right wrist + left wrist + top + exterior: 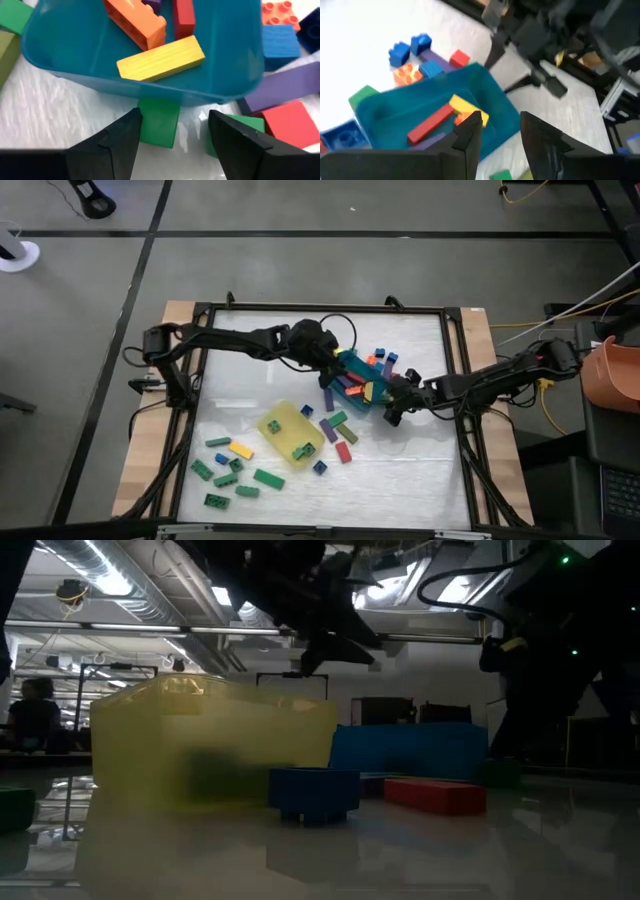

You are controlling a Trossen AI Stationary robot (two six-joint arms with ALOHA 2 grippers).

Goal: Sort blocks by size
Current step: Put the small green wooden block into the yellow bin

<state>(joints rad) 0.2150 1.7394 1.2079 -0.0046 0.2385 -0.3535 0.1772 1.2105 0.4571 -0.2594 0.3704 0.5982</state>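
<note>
Green blocks: scattered loose on the near left part of the white desk, with one yellow block among them.
Yellow tray: flat, near the middle of the desk, holding two green blocks.
Blue cube: on the desk just in front of the yellow tray, a red bar beside it in the low view.
Teal-blue tray: just beyond the yellow tray, holding long bars: red, yellow, orange and purple.
Left hand: above the near rim of the teal-blue tray, fingers apart with a clear gap, nothing between them.
Right hand: low at the tray's right side, fingers spread either side of a green block lying on the desk against the tray wall, not pinching it.
Far blocks: blue, orange and red small pieces on the desk just past the teal-blue tray.
</note>
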